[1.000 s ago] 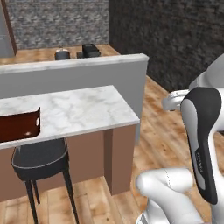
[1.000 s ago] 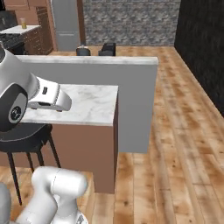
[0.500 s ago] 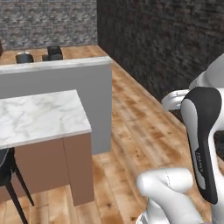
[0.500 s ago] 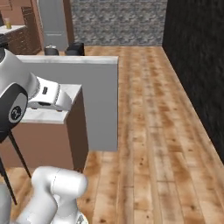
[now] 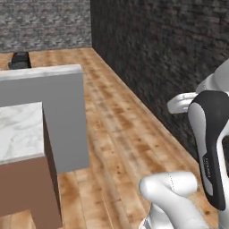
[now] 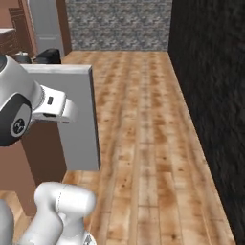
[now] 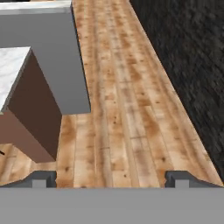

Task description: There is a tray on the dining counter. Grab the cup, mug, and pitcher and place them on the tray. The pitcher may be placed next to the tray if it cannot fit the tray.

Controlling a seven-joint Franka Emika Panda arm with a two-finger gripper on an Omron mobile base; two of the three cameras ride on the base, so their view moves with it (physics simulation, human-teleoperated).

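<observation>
Base has moved right, dining counter (image 5: 18,129) now at left.

Dining counter (image 5: 18,129) at left, end facing wood floor (image 5: 120,134) | raised back ledge (image 5: 40,74) behind counter top | brick wall (image 5: 179,62) at right, floor between counter and wall | stone wall (image 5: 44,22) behind.

Bare wooden floor (image 7: 127,109) lies open ahead between the dining counter's (image 5: 18,132) grey end wall (image 7: 57,57) and the dark stone wall (image 6: 210,95).
</observation>
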